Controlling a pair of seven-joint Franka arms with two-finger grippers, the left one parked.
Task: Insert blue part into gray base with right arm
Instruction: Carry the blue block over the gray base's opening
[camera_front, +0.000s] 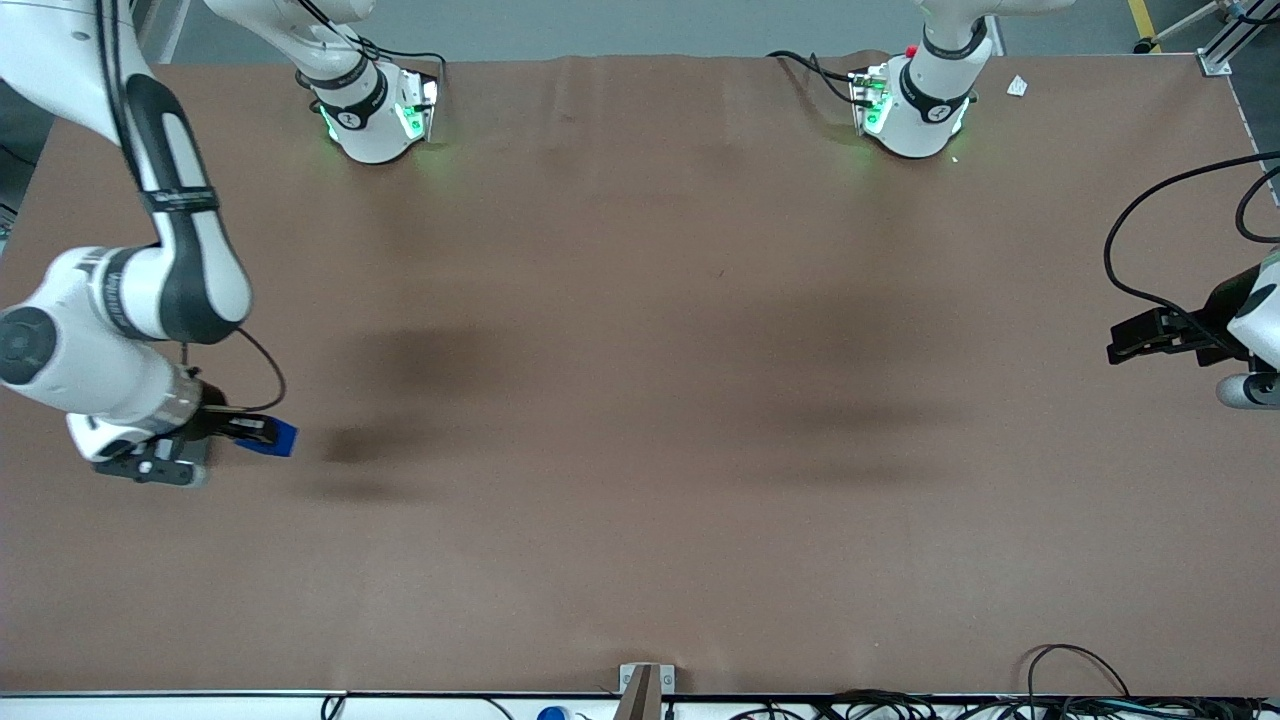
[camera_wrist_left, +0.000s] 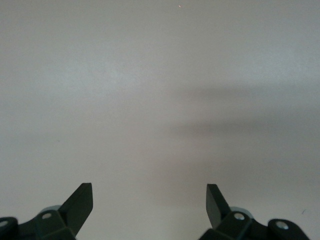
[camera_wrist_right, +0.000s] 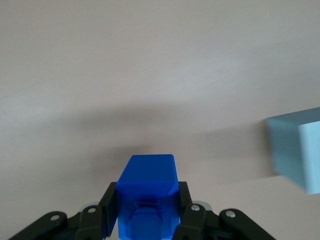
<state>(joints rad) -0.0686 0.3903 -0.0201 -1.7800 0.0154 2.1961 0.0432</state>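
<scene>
Now, notes per view:

1. Front view: right arm (camera_front: 150, 290) hangs low over the working arm's end of the table (camera_front: 640, 400), w/ the gripper (camera_front: 262, 432) pointing toward table centre. Blue part (camera_front: 276, 437) sits at the fingertips, held off the surface; its shadow falls on the cloth apart from it, so it's airborne. Gray base not visible here; can't place it from this view. Nothing else near the part.

2. Left wrist view: only bare table surface and the parked arm's own fingers. No task things. Nothing to use.

3. Right wrist view: gripper (camera_wrist_right: 148, 205) closed snug on the blue part (camera_wrist_right: 148, 187), one black finger on each side face, part centred between them and sticking out forward. Gray base (camera_wrist_right: 296, 152) shows as a pale block off to one side of the gripper's line, cut by the frame edge, well apart from the part. Recess face not visible, so can't tell which way the opening points.

4. Judgement, step in hand: carry the part to the base. To do well:
   - swing toward the base until it sits square ahead of the part, then find the recess face before committing;
   - keep grip firm, no wrist roll;
   - line up the part's mating end w/ the recess, approach slow and straight;
   - risk: a skewed entry would shove the loose base across the cloth.
</scene>
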